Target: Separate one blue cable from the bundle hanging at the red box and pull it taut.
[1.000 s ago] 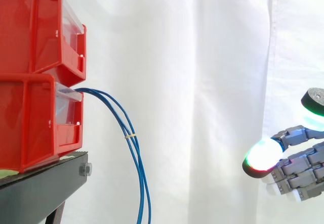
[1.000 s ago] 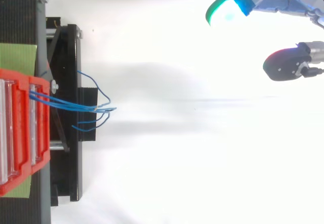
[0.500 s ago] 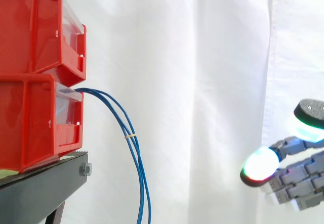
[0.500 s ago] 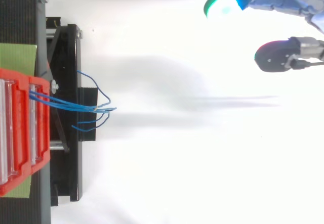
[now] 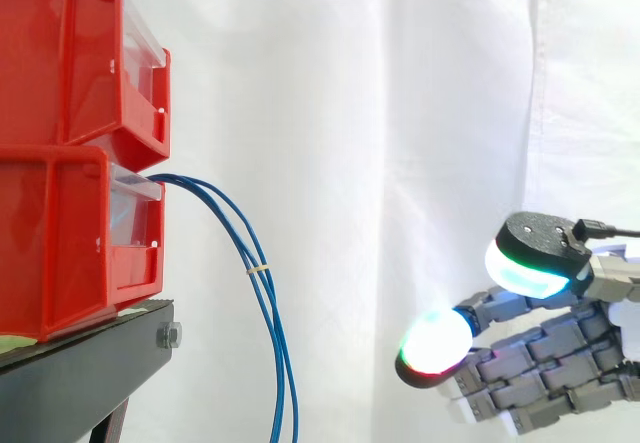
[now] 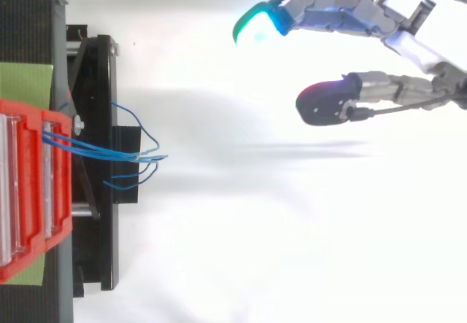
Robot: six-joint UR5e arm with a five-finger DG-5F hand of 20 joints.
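While the blue cables (image 5: 262,293) spill from the front lip of the lower red box (image 5: 70,233), we see them arc out and drop straight down past the edge of the black stand (image 5: 80,378). A small pale tie (image 5: 258,268) binds them together partway down. From above, we catch those strands fanning over the stand's frame, just beyond the box. An upper red bin (image 5: 70,53) sits stacked on the lower one, and a green mat (image 6: 22,82) lies under them.

Well off to the right, the hand (image 5: 560,368) hovers low before the white curtain (image 5: 400,113), touching nothing. Its fingers reach out straight toward the cables, with the thumb held apart above them and an empty gap between. One fingertip (image 5: 437,341) glows white, and the thumb pad (image 5: 528,263) shows cyan.
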